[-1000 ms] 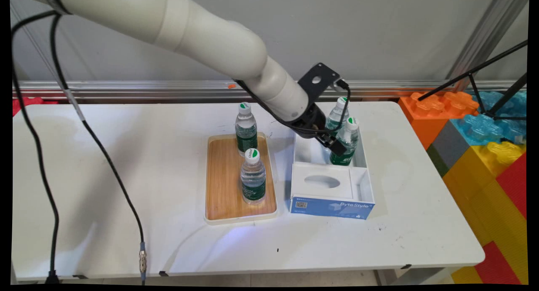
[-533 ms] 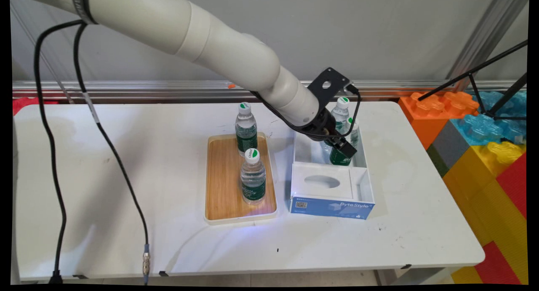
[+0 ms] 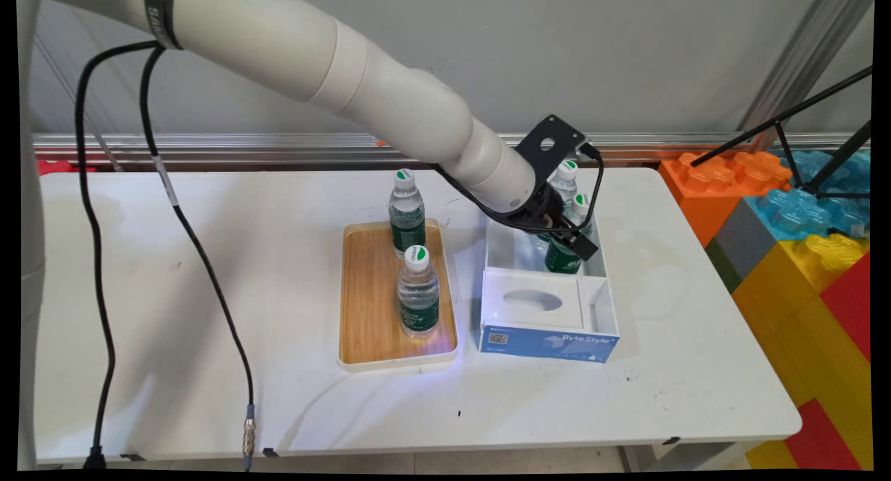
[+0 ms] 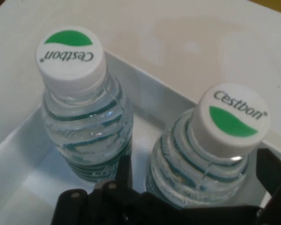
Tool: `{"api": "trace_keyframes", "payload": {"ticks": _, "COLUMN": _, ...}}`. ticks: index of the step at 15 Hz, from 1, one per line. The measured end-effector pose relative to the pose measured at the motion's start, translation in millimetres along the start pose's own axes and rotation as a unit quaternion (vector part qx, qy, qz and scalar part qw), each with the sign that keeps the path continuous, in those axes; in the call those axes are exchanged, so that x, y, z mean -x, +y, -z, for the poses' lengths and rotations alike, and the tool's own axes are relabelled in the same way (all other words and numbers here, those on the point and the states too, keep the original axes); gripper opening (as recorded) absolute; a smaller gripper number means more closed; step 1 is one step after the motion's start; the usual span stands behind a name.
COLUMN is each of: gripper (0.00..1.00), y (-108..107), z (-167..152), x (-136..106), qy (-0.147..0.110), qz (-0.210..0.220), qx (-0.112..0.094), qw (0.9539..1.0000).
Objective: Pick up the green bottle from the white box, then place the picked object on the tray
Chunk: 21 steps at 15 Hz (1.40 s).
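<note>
While gripper (image 4: 192, 187) straddled near bottle (image 4: 210, 154) in white box (image 3: 550, 307) toward desk's far right (fingers spread, not clamped), two bottles stood on tray (image 3: 362, 314).

White jointed arm (image 3: 390, 98) with a dark band, 2 black cables (image 3: 97, 258), and a black gripper (image 4: 196, 183).

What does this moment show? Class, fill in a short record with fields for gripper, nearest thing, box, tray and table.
gripper: gripper, open, fingers either side of a bottle
nearest thing: near bottle standing upright in the box, white cap with green mark
box: white box with a blue front, holding the near bottle and a second bottle beside it
tray: wooden tray left of the box, two bottles standing on it
table: white table
</note>
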Motion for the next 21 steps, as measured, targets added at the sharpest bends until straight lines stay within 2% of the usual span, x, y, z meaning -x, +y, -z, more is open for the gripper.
{"api": "trace_keyframes", "payload": {"ticks": 2, "gripper": 1.0, "y": 1.4, "z": -1.5, "x": 0.2, "qy": 0.004, "qz": -0.001, "qx": 0.0, "qw": 1.0}}
{"api": "trace_keyframes", "payload": {"ticks": 3, "gripper": 0.0, "y": 1.9, "z": -1.8, "x": 0.3, "qy": 0.005, "qz": -0.002, "qx": 0.0, "qw": 1.0}}
{"api": "trace_keyframes", "payload": {"ticks": 9, "gripper": 0.0, "y": 2.5, "z": 1.9, "x": 0.7, "qy": 0.009, "qz": -0.003, "qx": -0.005, "qw": 0.9999}}
{"api": "trace_keyframes", "payload": {"ticks": 14, "gripper": 0.0, "y": 3.0, "z": 21.1, "x": -9.3, "qy": 0.013, "qz": 0.007, "qx": -0.009, "qw": 0.9998}}
{"api": "trace_keyframes", "payload": {"ticks": 17, "gripper": 0.0, "y": 6.2, "z": 50.1, "x": -29.9, "qy": 0.02, "qz": 0.018, "qx": -0.005, "qw": 0.9996}}
{"api": "trace_keyframes", "payload": {"ticks": 21, "gripper": 0.0, "y": 5.4, "z": 106.8, "x": -66.0, "qy": 0.035, "qz": 0.03, "qx": 0.001, "qw": 0.999}}
